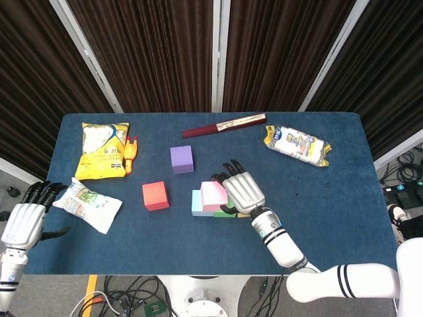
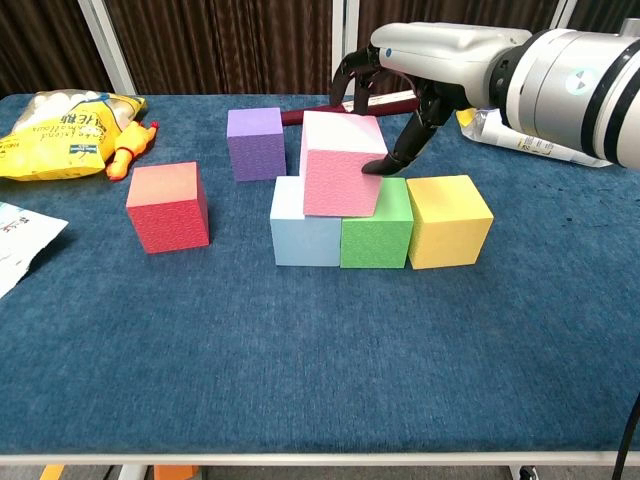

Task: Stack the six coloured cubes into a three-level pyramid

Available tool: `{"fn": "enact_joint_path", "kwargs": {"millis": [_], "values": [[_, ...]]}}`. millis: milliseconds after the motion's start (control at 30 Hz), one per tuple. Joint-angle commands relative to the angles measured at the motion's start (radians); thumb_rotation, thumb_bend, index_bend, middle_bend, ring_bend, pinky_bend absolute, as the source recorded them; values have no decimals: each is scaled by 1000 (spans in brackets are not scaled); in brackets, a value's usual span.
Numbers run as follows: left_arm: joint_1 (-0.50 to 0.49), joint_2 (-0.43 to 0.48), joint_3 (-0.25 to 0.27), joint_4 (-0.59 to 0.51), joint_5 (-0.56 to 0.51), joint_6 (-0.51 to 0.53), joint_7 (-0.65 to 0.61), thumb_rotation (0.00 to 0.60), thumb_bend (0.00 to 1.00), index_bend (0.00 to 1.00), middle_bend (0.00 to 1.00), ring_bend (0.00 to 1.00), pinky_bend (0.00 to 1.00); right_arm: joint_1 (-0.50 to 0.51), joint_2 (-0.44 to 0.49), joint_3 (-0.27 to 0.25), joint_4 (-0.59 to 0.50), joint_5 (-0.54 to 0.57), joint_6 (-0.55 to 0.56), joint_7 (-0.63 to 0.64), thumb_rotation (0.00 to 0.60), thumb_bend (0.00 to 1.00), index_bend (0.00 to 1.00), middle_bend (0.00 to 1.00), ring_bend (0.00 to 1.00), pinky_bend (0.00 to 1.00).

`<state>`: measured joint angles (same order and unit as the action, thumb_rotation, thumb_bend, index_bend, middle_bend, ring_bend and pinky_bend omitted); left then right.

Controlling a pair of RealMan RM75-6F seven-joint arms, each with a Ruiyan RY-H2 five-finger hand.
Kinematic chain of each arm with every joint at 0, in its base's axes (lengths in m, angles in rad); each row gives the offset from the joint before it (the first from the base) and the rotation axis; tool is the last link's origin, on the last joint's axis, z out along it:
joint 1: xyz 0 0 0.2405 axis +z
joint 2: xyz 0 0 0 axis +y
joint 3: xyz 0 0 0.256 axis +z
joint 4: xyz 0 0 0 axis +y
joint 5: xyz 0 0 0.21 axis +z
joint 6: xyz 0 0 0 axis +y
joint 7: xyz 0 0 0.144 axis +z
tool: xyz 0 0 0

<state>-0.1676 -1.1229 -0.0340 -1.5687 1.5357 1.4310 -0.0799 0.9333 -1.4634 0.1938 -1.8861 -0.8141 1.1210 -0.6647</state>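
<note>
A pink cube sits slightly tilted across the tops of the light blue cube and the green cube. My right hand grips it, thumb on its right side and fingers behind it. The yellow cube touches the green one on the right. The red cube and the purple cube stand apart to the left. From the head view, my right hand covers most of the yellow cube, with the pink cube showing. My left hand hangs open off the table's left edge.
A yellow snack bag and an orange toy lie at the back left. A white bag is near the left edge. A dark red stick and a white packet lie at the back.
</note>
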Motion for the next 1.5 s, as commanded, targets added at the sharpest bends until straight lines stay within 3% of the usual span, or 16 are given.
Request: {"fn": "enact_joint_path", "kwargs": {"millis": [33, 533, 1000, 1233, 1500], "values": [[1, -1, 1, 2, 1, 1, -1, 600, 0, 166, 131, 58, 81, 1, -2, -1, 1, -1, 1, -1, 600, 203, 233, 456, 96, 0], [-1, -5, 2, 12, 2, 0, -11, 600, 0, 166, 131, 58, 80, 2, -13, -6, 2, 8, 12, -14, 600, 174, 123, 418, 85, 0], [0, -6, 2, 16, 2, 3, -15, 600, 0, 166, 131, 57, 81, 3, -15, -8, -2, 5, 14, -21, 600, 171, 116, 415, 85, 0], [0, -9, 3, 22, 4, 5, -21, 600, 0, 166, 131, 58, 81, 3, -13, -10, -10, 12, 14, -26, 600, 109, 7, 329, 29, 0], [1, -11, 4, 26, 6, 7, -24, 600, 0, 166, 131, 58, 81, 1, -5, -13, -22, 9, 17, -27, 600, 56, 0, 235, 0, 0]]}}
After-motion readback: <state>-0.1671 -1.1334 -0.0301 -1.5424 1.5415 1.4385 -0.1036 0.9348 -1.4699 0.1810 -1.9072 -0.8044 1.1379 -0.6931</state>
